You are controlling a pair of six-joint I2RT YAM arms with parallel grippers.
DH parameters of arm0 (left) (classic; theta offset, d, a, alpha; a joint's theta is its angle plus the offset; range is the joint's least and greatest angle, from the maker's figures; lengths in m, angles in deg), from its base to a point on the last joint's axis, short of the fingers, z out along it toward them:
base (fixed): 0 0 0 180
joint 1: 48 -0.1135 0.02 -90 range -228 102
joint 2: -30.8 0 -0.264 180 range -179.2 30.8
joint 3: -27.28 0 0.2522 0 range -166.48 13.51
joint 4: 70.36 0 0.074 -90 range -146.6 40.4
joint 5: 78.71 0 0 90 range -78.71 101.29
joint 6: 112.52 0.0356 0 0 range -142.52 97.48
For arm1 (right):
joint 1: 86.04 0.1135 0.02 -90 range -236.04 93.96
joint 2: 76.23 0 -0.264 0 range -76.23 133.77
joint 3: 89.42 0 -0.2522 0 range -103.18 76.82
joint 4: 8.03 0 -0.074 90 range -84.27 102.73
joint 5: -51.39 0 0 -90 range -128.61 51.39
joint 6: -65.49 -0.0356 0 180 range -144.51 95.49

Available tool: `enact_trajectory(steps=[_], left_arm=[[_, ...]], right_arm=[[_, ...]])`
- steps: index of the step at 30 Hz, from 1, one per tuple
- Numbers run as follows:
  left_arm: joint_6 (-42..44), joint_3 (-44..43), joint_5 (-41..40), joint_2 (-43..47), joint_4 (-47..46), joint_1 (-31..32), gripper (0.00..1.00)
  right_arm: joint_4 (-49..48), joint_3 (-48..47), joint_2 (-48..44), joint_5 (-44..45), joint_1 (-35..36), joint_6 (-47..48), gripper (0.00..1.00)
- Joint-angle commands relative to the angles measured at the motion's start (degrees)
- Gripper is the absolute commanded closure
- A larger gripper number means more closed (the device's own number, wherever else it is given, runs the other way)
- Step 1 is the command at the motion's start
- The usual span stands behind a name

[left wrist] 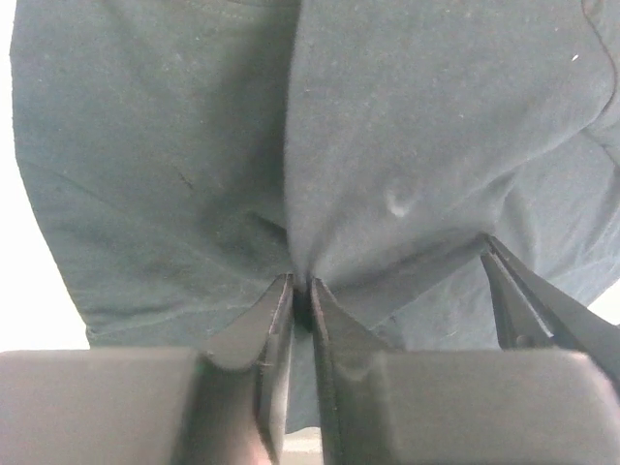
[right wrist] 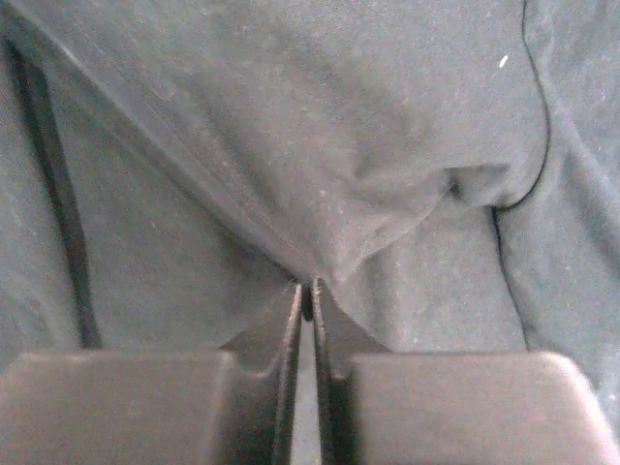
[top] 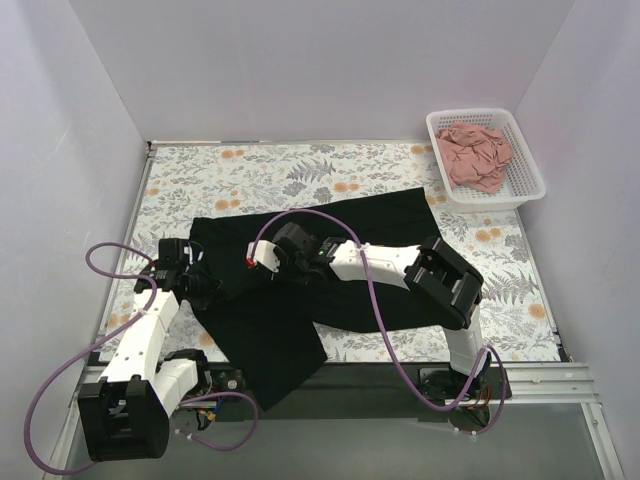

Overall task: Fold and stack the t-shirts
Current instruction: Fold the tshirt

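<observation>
Pincers on both arms are pressed together on cloth: the left pincer nips the black t-shirt near its 9 o'clock edge, the right pincer nearer the middle. That shirt lies across the centre of the surface, one end trailing off at 7 o'clock; the pink t-shirt sits bunched in the basket at 1 o'clock. Folding the black one looks to be in hand; next, both grips should let go of the cloth

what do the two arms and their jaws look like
Both the left arm and the right arm have white boxy links with black joint housings. A lilac cable loops loosely along each. The right arm has a small red mark near its wrist. The jaws are matte black, flat and tapering.
</observation>
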Motion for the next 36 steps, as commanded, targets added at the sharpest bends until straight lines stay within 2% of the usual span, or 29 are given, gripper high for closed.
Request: enact_trajectory(steps=[1,2,3,4,5,6,8,9,14,15,21,29,36], left_arm=[[-0.11,0.25,1.03,0.49,0.0,-0.2,0.86],[-0.11,-0.1,0.68,0.66,-0.18,-0.2,0.77],[-0.2,-1.24,0.16,0.84,-0.27,-0.2,0.74],[-0.2,-2.21,-0.63,0.67,-0.44,-0.2,0.72],[-0.03,-3.09,-2.81,0.49,-0.62,-0.2,0.64],[0.15,-4.05,-4.14,-0.47,-0.79,-0.29,0.6],[0.59,-6.78,-9.15,-2.66,-2.28,-0.29,0.47],[0.68,-7.66,-11.86,-3.72,-3.16,-0.38,0.44],[2.69,-14.07,-20.04,-13.98,-11.07,-2.13,0.38],[3.05,-14.95,-20.67,-15.66,-13.69,-2.57,0.38],[5.42,-22.25,-21.39,-29.81,-22.66,-5.47,0.39],[6.74,-32.0,-18.13,-45.98,-25.49,-7.06,0.45],[7.45,-33.42,-17.95,-51.54,-25.84,-7.15,0.49]], right_arm=[[3.39,-0.09,-1.23,0.73,-1.32,1.21,0.84],[3.56,-0.18,-1.76,-1.01,-1.49,1.12,0.78],[3.91,-0.27,-2.2,-1.55,-2.1,1.12,0.67],[4.26,-0.53,-2.55,-1.99,-2.55,0.94,0.61],[4.53,-0.71,-3.68,-2.95,-3.07,0.77,0.56],[4.79,-0.8,-4.31,-3.3,-4.56,0.59,0.48],[4.88,-1.15,-6.15,-4.62,-6.84,-0.63,0.43],[4.79,-1.32,-6.68,-5.15,-9.9,-1.08,0.41],[4.79,-3.78,-7.04,-7.09,-22.48,-7.83,0.4],[4.79,-4.31,-6.6,-7.0,-26.5,-9.07,0.41],[4.53,-8.26,-2.39,-6.21,-39.26,-18.81,0.44],[2.42,-13.01,4.91,-4.19,-47.19,-25.95,0.49],[-0.39,-12.93,8.96,-4.8,-50.45,-29.47,0.52]])
